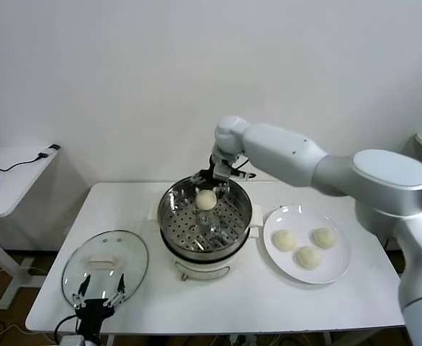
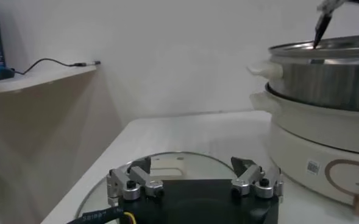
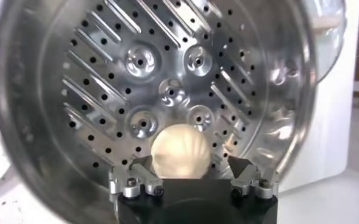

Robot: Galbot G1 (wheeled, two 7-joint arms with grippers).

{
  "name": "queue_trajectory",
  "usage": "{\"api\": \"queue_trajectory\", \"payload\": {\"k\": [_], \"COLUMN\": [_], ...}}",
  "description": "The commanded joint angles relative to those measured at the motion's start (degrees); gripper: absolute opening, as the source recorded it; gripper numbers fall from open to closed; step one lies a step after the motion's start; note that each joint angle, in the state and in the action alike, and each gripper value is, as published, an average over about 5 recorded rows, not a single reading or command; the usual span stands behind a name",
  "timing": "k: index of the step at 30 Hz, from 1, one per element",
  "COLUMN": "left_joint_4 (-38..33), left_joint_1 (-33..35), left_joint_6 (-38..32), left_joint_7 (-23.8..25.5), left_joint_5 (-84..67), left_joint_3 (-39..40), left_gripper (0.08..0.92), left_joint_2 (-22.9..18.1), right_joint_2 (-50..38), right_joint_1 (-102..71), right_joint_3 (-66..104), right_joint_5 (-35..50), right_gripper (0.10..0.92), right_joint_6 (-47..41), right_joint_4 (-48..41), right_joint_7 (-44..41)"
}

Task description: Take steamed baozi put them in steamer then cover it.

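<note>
The steamer (image 1: 169,216) is a shiny perforated basket on a white pot base, mid-table. One steamed baozi (image 1: 207,200) lies on its floor at the far side. My right gripper (image 1: 212,180) hangs just over that bun, fingers open. In the right wrist view the baozi (image 3: 180,152) sits between the spread fingers of my right gripper (image 3: 189,162) on the steamer (image 3: 39,91) floor. Three more baozi (image 1: 308,256) lie on a white plate (image 1: 297,216) to the right. The cover (image 1: 128,252) lies flat at the front left. My left gripper (image 1: 99,294) waits open at its near edge.
In the left wrist view the cover (image 2: 173,163) lies ahead of my left gripper (image 2: 191,163), with the steamer (image 2: 325,79) off to one side. A white side table (image 1: 9,173) with cables stands at the far left. The table's front edge is close to the cover.
</note>
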Motion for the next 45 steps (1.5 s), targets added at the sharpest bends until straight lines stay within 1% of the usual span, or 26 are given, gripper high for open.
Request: {"api": "queue_trajectory", "payload": {"k": [1,3,4,5,7,9,14,16,19,24,33,45], "left_joint_4": [-0.6,-0.8,-0.9,-1.0,-1.0,-1.1,-1.1,-1.0,-0.9,-0.7,-0.6,0.0], "left_joint_1": [0.3,0.4,0.4,0.4,0.4,0.3,0.0,-0.1,-0.2,0.1,0.5,0.3], "left_joint_6": [0.1,0.1,0.0,0.0,0.0,-0.1,-0.1,-0.2,-0.2,-0.3,-0.4,-0.6], "left_joint_7": [0.1,0.1,0.0,0.0,0.0,0.0,-0.1,-0.1,-0.1,-0.1,-0.1,-0.1], "left_joint_5": [0.3,0.2,0.2,0.2,0.1,0.0,-0.2,-0.4,-0.5,-0.7,-0.7,-0.6], "left_joint_3": [0.1,0.0,-0.1,-0.1,-0.2,-0.3,-0.5,-0.5,-0.5,-0.9,-1.2,-0.8], "left_gripper": [0.823,0.823,0.823,0.823,0.823,0.823,0.823,0.823,0.823,0.823,0.823,0.823], "left_joint_2": [-0.1,-0.1,-0.1,0.0,0.1,0.3,0.3,0.2,0.2,0.3,0.1,0.2], "right_joint_2": [-4.5,-7.9,-10.0,-12.2,-16.9,-21.4,-31.0,-33.8,-35.7,-34.8,-30.0,-25.4], "right_joint_1": [13.5,17.3,18.8,19.8,21.3,22.6,23.2,21.1,16.2,6.9,-8.3,-16.0], "right_joint_3": [-9.4,-14.3,-16.8,-19.1,-23.6,-28.4,-36.3,-36.8,-34.8,-29.0,-17.7,-10.0], "right_joint_5": [22.7,31.4,34.5,35.8,36.8,37.2,38.6,39.8,40.7,39.6,35.4,31.3], "right_gripper": [0.823,0.823,0.823,0.823,0.823,0.823,0.823,0.823,0.823,0.823,0.823,0.823], "right_joint_6": [-2.5,-8.3,-11.7,-14.9,-21.5,-26.6,-41.0,-46.6,-51.5,-56.0,-57.8,-58.6], "right_joint_4": [3.0,3.1,3.3,3.5,5.4,9.1,23.2,27.4,29.6,27.9,17.6,10.7], "right_joint_7": [-8.3,-10.4,-11.3,-11.8,-11.5,-9.7,-2.6,0.2,3.8,8.0,10.7,13.1]}}
